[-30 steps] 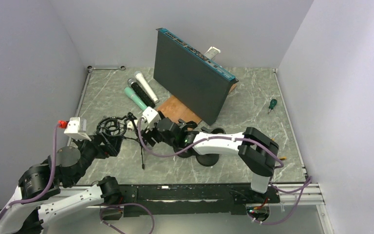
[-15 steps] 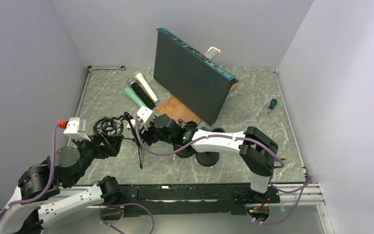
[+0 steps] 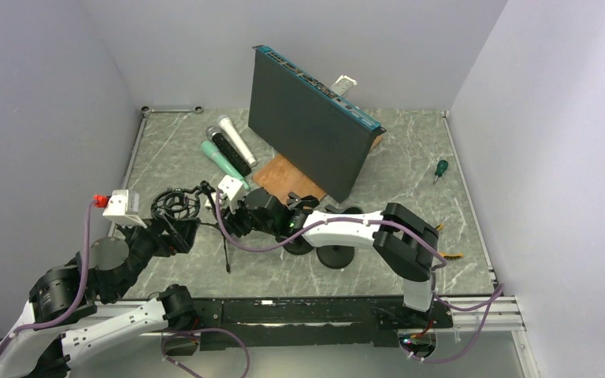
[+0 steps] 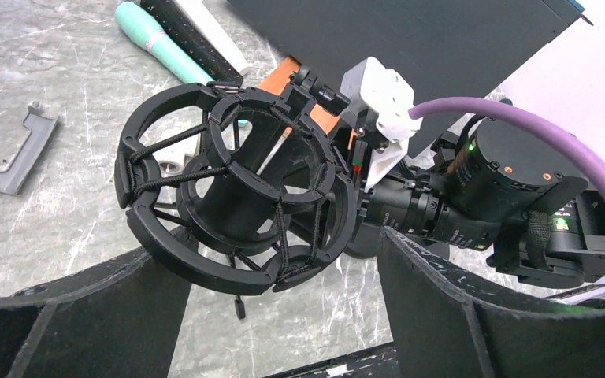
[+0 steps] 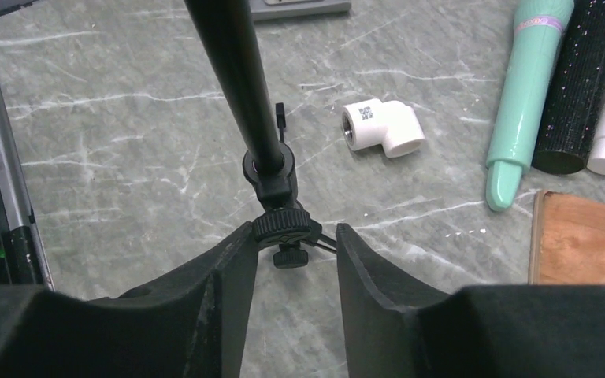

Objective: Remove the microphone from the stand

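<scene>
Black shock mount [image 4: 236, 205] between wide-apart left jaws.

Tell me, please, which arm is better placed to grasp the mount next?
Left, probably: the left gripper, open, flanks the mount, while the right gripper sits lower, jaws either side of the stand's knob.

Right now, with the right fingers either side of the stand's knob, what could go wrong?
The knob is small and sits nearer one of the right fingers than the other; a grip there may slip or twist the thin stand.
The left fingers are open around the shock mount, not gripping it, so nothing steadies it if the stand tips.
A tipping stand could hit the white elbow fitting beside it.
</scene>
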`<act>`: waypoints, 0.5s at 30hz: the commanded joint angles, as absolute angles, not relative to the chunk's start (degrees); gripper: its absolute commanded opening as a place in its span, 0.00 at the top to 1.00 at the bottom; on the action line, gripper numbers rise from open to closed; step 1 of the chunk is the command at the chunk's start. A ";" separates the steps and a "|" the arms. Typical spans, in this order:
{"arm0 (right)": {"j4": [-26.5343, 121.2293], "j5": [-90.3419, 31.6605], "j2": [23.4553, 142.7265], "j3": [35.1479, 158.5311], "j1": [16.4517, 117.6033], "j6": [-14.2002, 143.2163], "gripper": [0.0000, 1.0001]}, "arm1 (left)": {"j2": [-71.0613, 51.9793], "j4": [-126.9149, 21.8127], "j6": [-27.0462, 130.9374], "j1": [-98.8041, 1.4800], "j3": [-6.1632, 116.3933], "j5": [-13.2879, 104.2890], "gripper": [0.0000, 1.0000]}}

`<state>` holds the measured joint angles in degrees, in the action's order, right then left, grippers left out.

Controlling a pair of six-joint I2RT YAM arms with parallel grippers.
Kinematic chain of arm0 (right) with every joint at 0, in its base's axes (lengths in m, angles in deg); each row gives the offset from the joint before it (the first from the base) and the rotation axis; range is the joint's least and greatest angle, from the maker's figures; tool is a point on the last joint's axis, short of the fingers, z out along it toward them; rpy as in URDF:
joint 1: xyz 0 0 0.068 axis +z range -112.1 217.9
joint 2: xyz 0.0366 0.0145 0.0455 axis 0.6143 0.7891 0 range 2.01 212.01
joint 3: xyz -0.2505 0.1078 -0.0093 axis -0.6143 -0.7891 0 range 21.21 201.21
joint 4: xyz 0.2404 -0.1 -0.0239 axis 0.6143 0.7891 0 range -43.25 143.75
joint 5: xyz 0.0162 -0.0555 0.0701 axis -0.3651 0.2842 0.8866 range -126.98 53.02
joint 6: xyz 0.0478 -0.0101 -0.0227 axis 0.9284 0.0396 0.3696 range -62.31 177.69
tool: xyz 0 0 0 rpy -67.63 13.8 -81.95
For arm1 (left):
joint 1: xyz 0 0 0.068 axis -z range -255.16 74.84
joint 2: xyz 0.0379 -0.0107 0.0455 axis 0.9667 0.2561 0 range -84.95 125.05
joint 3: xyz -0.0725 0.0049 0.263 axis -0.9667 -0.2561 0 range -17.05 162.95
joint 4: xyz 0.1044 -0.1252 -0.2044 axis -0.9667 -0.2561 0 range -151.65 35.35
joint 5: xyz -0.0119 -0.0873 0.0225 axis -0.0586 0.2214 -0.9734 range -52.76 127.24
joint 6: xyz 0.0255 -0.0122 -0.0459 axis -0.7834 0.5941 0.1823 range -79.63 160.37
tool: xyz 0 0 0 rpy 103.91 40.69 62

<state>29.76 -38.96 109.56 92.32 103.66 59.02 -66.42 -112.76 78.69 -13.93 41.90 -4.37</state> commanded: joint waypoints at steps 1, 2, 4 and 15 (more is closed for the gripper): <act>26.46 -38.92 109.62 93.78 103.42 58.35 0.60 | -65.96 -110.55 77.80 -13.81 42.62 -3.36 0.13; 26.19 -38.94 109.71 93.64 103.44 58.24 0.63 | -65.92 -110.44 77.65 -13.81 42.62 -3.39 0.13; 26.19 -38.94 110.15 93.96 103.42 58.22 0.66 | -65.75 -110.27 77.47 -13.80 42.61 -3.37 0.13; 24.35 -38.77 110.64 94.64 103.99 56.49 0.59 | -65.87 -110.72 77.42 -13.81 42.92 -3.50 0.13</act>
